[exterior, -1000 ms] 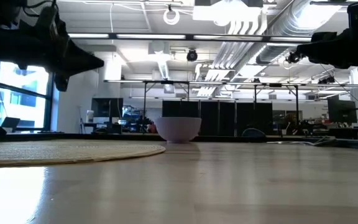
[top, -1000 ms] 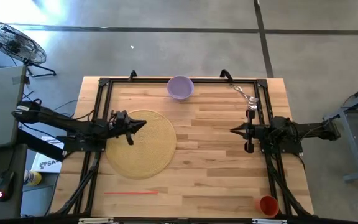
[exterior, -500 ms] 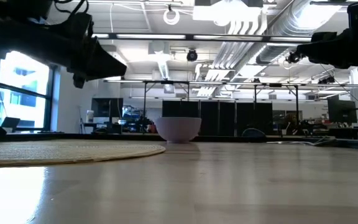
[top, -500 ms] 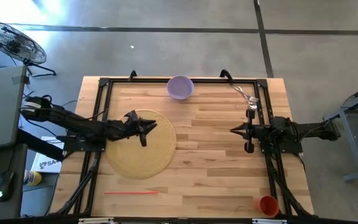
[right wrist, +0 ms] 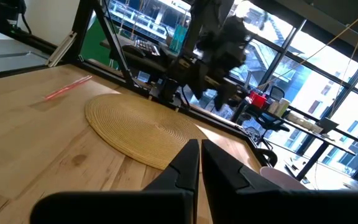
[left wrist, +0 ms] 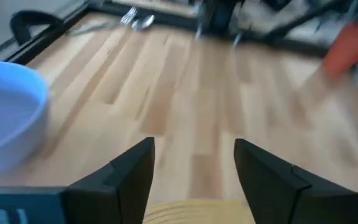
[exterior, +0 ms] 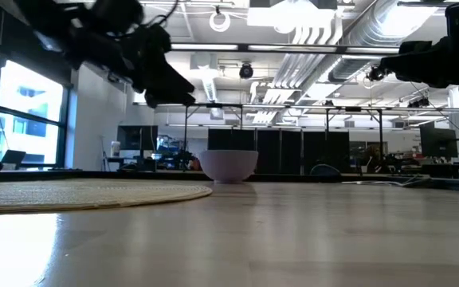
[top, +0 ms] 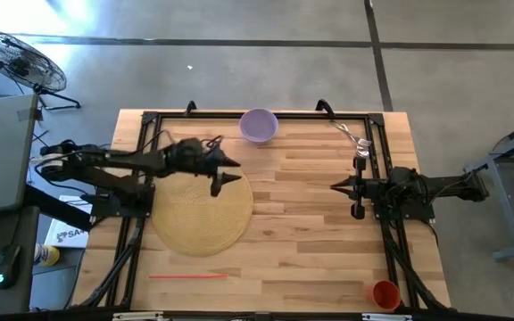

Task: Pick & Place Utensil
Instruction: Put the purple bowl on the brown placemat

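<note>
Judging by how things lie, the job has barely begun: the utensils [top: 355, 141], a small heap of shiny metal cutlery, sit untouched at the far right edge of the table [top: 302, 232], beside the black frame rail and just beyond the right arm. Nothing has been lifted and nothing has been set down anywhere.

Up over the far rim of the round woven placemat [top: 202, 205] hangs the left gripper [top: 225, 171], its two dark fingers spread wide and holding nothing; its wrist camera looks past them across bare planks toward the cutlery [left wrist: 134, 17], with the bowl [left wrist: 8, 112] off to one side. It is well apart from the utensils, so the whole reach, grasp, carry and release remain to be done.

On the other side, the right gripper [top: 335, 187] waits above the boards near its rail, fingers pressed together and empty.

As for the look of things: the table is pale butcher-block wood in long strips, smooth and faintly glossy. The placemat is a flat straw-coloured disc coiled in fine rings. A small lilac bowl [top: 259, 126], round and matte, stands at the far edge. A thin red straw [top: 188, 275] lies near the front edge, and an orange cup [top: 385, 294] stands at the front right corner.
</note>
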Tool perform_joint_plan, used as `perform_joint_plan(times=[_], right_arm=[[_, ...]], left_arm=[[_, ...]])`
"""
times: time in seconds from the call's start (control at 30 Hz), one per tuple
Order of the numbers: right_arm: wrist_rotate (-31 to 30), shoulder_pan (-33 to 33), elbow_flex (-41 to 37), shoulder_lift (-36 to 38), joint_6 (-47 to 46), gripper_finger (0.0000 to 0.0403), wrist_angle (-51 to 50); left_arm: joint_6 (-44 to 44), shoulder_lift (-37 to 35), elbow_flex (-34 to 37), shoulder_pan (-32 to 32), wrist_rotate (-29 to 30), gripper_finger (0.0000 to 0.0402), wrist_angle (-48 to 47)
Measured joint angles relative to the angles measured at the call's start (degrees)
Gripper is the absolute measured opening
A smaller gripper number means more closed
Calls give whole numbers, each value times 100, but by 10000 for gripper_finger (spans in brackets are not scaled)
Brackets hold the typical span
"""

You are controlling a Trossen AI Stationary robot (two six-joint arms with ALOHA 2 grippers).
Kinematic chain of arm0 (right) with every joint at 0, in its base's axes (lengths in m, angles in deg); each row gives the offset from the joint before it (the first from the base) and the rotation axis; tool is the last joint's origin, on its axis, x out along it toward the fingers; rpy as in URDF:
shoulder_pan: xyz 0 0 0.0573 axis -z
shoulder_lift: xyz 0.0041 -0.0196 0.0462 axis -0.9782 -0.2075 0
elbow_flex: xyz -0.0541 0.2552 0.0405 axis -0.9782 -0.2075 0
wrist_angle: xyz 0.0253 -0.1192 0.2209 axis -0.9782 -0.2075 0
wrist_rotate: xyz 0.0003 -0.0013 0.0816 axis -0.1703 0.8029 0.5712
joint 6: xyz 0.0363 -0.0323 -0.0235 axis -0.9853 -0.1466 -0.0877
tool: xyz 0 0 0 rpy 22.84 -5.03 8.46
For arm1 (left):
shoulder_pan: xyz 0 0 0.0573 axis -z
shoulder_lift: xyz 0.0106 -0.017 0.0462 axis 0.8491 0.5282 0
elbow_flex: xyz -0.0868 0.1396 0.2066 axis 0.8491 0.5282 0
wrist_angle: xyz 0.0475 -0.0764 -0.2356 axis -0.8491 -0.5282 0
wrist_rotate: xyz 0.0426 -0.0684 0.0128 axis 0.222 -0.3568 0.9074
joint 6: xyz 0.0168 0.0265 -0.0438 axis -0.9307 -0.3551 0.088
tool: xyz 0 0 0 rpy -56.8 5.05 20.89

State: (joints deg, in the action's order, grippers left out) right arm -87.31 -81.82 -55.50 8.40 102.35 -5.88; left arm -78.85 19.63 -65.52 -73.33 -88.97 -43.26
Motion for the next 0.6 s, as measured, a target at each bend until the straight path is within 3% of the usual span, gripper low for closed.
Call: perform_joint_plan(times=[0.17,0.3,0.47,0.6], right_arm=[[0,0,-2,1,-1,12,1],[0,0,-1,1,0,12,-1],[0,0,-2,1,-1,12,-1],[-1,0,-2,1,-1,12,0]], left_arm=[[-1470,662,-1041,-409,-13,235,-1435],[-2475,1129,-1521,-507,-10,238,-1897],[-2617,1435,-1878,-505,516,238,-1940],[-2645,1657,-2406,-646,515,238,-2294]])
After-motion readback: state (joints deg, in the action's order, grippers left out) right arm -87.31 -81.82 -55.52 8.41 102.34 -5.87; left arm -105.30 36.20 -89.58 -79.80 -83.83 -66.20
